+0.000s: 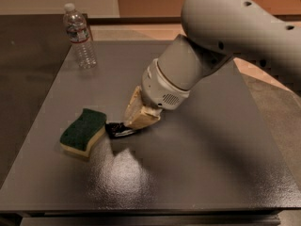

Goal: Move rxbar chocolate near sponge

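- Table (202, 173): you have one, dark grey with a glossy top. It carries every loose item listed below. Its near corners are cut off by the sides of the view.
- Arm (235, 27): you have one, pale grey, entering from the upper right and reaching down towards the table's left-centre. Its upper part runs out of view on the right, and it hides a stretch of the table behind it.
- Gripper (136, 125): you have one, at the low end of the arm, tilted down and to the left, just right of the sponge. Its two tan fingers (134, 108) are opening over the right end of the rxbar chocolate.
- Water bottle (80, 36): you have one, clear with a white cap, upright at the table's far left corner, well apart from the rest.
- Sponge (82, 131): you have one, green top over yellow foam, lying flat on the table's left side.
- Rxbar chocolate (117, 130): you have one, black wrapper, low on the table between sponge and fingers, just beside the sponge's right edge. Its right end is hidden under the fingertips; you cannot read its lettering.
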Robot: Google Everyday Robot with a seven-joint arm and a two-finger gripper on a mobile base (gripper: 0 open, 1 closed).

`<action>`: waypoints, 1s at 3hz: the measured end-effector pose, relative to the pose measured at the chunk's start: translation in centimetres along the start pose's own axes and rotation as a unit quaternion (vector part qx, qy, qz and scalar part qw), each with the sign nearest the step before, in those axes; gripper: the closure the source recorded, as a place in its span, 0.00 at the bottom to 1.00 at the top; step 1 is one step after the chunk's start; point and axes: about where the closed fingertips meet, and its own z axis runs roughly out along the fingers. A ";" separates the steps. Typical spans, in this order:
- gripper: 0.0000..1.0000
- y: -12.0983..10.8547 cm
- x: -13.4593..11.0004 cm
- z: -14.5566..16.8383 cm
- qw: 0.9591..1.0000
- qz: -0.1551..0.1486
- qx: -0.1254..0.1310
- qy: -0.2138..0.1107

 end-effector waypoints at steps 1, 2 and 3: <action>0.35 0.0 -0.3 1.0 1.000 0.002 -0.001 -0.006; 0.12 0.1 -0.4 1.0 1.000 0.000 -0.001 -0.005; 0.00 0.2 -0.6 1.0 1.000 -0.001 -0.002 -0.005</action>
